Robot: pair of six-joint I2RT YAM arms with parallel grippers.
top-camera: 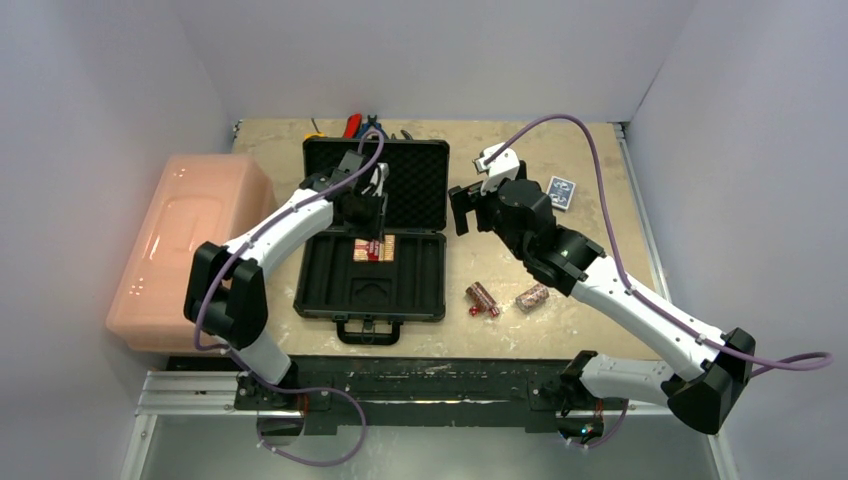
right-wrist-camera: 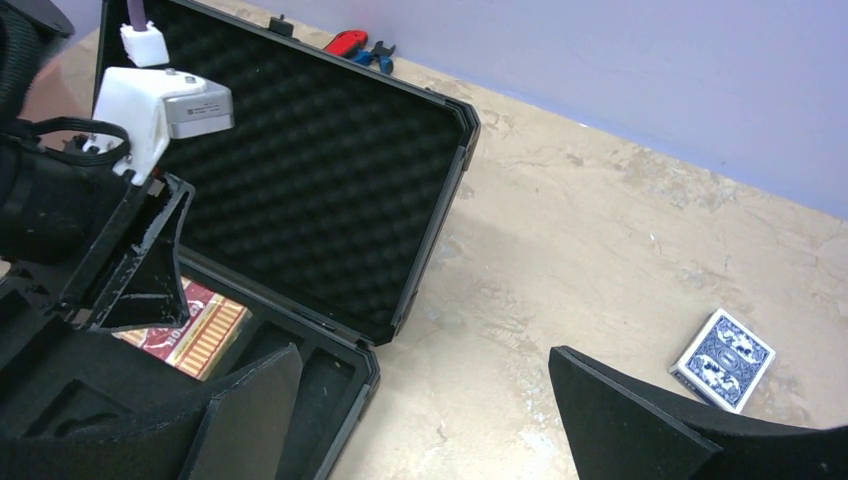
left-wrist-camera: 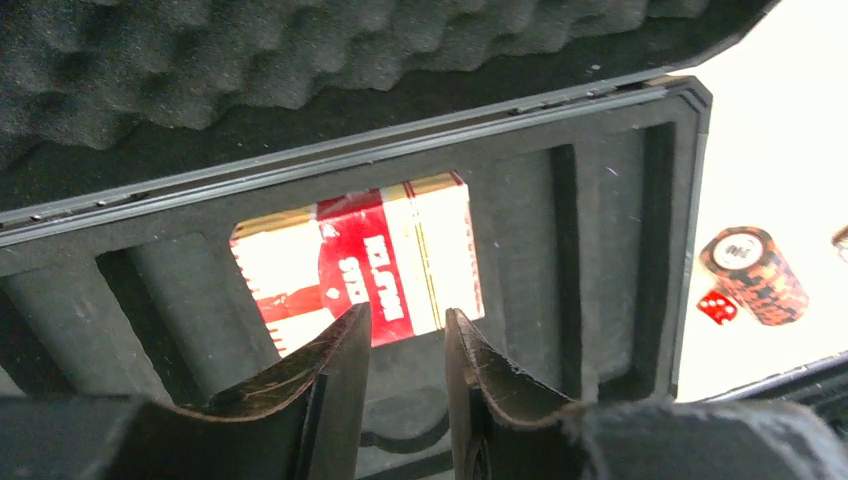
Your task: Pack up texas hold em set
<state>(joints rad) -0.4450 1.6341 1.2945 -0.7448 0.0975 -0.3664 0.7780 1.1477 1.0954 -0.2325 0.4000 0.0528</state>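
Observation:
The black case [top-camera: 420, 290] lies open, its foam-lined lid [right-wrist-camera: 310, 170] flat behind the base. A red card deck [left-wrist-camera: 355, 265] lies in a foam slot of the base [left-wrist-camera: 600, 200]. My left gripper [left-wrist-camera: 405, 315] hovers just above the deck's near edge, jaws a little apart with nothing between them. My right gripper [right-wrist-camera: 422, 352] stands wide open over bare table right of the case corner. The blue deck [top-camera: 562, 192] lies at the back right. Two chip rolls [top-camera: 482, 296] [top-camera: 532, 296] and two red dice [top-camera: 473, 311] lie right of the case.
A large pink bin [top-camera: 190, 245] stands left of the case. Red and blue pliers [top-camera: 355, 125] lie behind the lid by the back wall. White walls close in the table at the back and on both sides.

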